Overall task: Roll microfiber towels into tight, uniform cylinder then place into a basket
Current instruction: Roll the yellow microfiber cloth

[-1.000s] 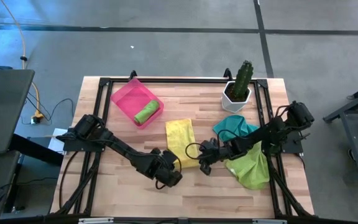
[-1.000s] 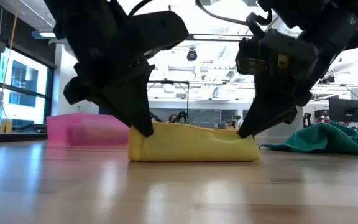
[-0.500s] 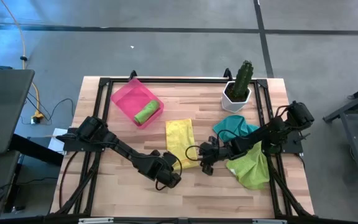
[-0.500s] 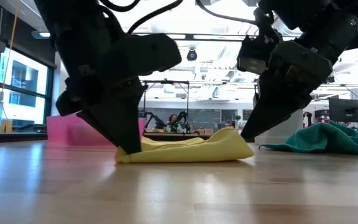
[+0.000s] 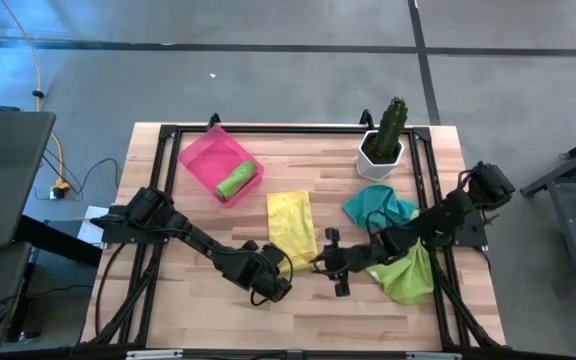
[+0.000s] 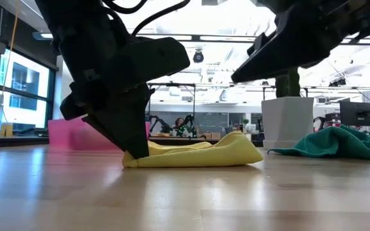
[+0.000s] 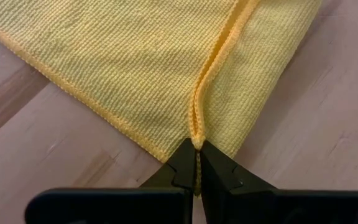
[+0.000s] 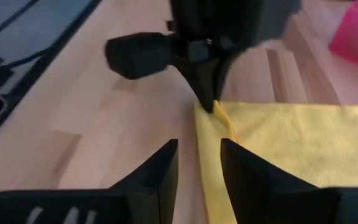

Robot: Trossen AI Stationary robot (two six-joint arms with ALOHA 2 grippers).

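The yellow towel (image 5: pixel 290 228) lies folded on the table's middle, flat but for its near edge. My left gripper (image 5: pixel 281 275) is shut on that edge at the towel's near left end (image 6: pixel 133 151). My right gripper (image 5: pixel 326 268) hangs open above the near right end (image 6: pixel 246 74), clear of the cloth. A rolled lime green towel (image 5: pixel 236 183) lies in the pink basket (image 5: pixel 206 158) at the far left. A teal towel (image 5: pixel 376 207) and a lime green towel (image 5: pixel 403 272) lie crumpled at the right. My left gripper pinches the yellow towel's hemmed edges (image 7: pixel 196 138) between its two fingertips, where two hems meet at the near edge; more than one layer. The fingers slant down from the near left. The pinched spot sits just off the wood, and the rest of the towel lies on the table.
A white pot with a green cactus (image 5: pixel 381 148) stands at the far right, behind the teal towel. Bare wood runs along the near edge (image 5: pixel 298 320). A black frame borders the tabletop (image 5: pixel 168 135).
My right gripper has opened and let go of the yellow towel's near right end, then risen, rolled and drawn back toward the near edge. The towel's near edge, held up as a wall between both grippers, has sunk to the table, its left end staying pinched.
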